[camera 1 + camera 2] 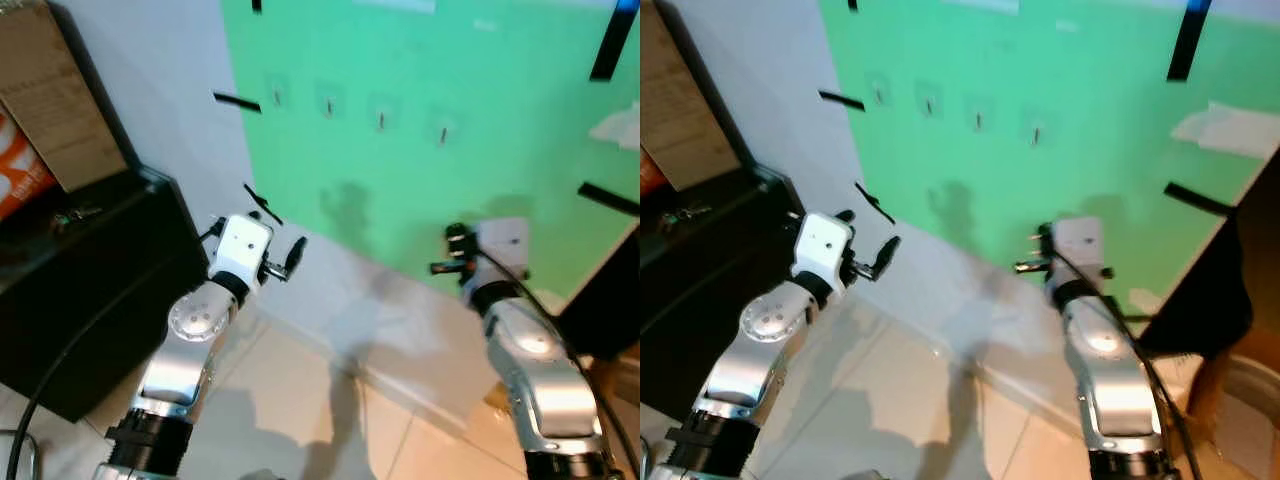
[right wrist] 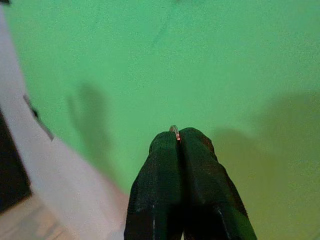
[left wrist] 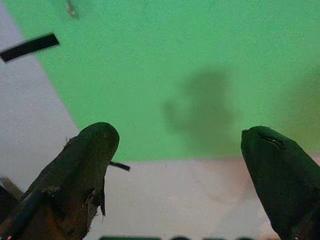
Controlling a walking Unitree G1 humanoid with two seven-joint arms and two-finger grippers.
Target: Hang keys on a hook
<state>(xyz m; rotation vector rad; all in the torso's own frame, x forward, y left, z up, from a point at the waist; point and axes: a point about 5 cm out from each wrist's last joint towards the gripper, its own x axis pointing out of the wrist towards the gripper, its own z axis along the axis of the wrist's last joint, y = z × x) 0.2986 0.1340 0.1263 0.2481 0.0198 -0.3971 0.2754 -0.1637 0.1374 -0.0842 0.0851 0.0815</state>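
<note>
On my left, the left gripper [image 1: 285, 262] is raised with its fingers spread wide, holding nothing. Above, four hooks [image 1: 380, 121] run across the green wall sheet [image 1: 450, 80]. My right gripper [image 2: 178, 136] pinches a small metal key ring [image 2: 174, 131], below the hooks.

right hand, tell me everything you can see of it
The right hand has two long black fingers, matte and slightly scuffed, pressed together with no gap. A small bit of silvery metal ring pokes out at their tips, apparently pinched there. The hand sits on a white wrist block at the end of the silver right arm, raised and pointing at the green wall sheet, below its row of small hooks.
</note>
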